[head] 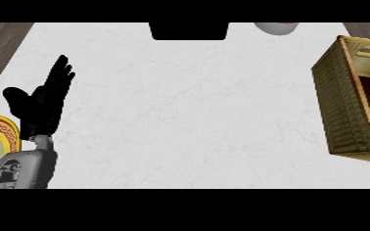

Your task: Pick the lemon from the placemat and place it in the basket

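**One task, not yet begun**

Left hand (43,103) stands at the frame's left, fingers straight and spread, holding nothing, seemingly at rest. Beside its wrist a sliver of placemat (6,136) shows at the left edge. The lemon is out of view, likely off-frame there. The basket (339,98) sits far right across the tabletop (188,117).

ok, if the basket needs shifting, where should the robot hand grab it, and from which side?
Probably the top rim of its left wall, coming down from above. The basket is open-topped with straight woven walls, so that edge can be hooked over; no handle shows, and its right part is cut off by the view. The left robot hand, open, is far across the counter.
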`<state>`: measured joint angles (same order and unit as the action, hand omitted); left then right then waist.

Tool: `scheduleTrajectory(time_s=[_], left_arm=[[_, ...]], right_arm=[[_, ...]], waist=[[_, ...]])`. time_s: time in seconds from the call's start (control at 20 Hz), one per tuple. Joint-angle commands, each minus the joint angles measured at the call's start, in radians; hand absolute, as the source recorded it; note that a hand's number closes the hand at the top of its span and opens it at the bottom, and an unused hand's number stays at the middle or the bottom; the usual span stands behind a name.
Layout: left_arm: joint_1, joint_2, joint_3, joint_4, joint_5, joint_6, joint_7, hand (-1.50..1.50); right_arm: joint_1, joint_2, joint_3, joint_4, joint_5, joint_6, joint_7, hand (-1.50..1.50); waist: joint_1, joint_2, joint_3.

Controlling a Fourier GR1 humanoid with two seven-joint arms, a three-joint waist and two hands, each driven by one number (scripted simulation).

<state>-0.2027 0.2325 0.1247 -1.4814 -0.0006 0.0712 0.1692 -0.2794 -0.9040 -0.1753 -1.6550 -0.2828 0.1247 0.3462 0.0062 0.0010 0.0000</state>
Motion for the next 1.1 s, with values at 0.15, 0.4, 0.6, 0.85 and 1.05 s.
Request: scheduleTrajectory(time_s=[0.15, 0.4, 0.6, 0.85, 1.05], left_arm=[[-0.002, -0.006, -0.013, -0.022, -0.004, -0.002, 0.007, 0.00], [-0.034, -0.010, -0.005, 0.007, -0.002, 0.004, 0.011, 0.00], [0.024, -0.010, 0.000, -0.056, -0.011, 0.006, 0.021, 0.00], [-0.014, -0.017, 0.007, 0.031, -0.017, -0.004, -0.007, 0.00], [0.009, -0.009, 0.000, -0.056, 0.000, -0.017, 0.044, 0.00]], right_arm=[[0.006, -0.212, 0.058, -0.082, 0.438, -0.016, -0.296, 1.50], [0.005, -0.153, 0.120, 0.077, 0.653, -0.163, -0.501, 1.50], [-0.034, -0.064, 0.104, 0.121, 0.706, -0.185, -0.515, 1.50], [-0.190, -0.041, 0.122, 0.196, 0.752, -0.056, -0.453, 1.50], [-0.214, -0.110, 0.179, 0.295, 0.797, 0.046, -0.446, 1.50]], waist=[[0.012, 0.004, 0.002], [0.014, 0.007, 0.001], [0.002, 0.000, 0.000], [-0.001, 0.000, 0.000], [0.008, 0.000, -0.001]])
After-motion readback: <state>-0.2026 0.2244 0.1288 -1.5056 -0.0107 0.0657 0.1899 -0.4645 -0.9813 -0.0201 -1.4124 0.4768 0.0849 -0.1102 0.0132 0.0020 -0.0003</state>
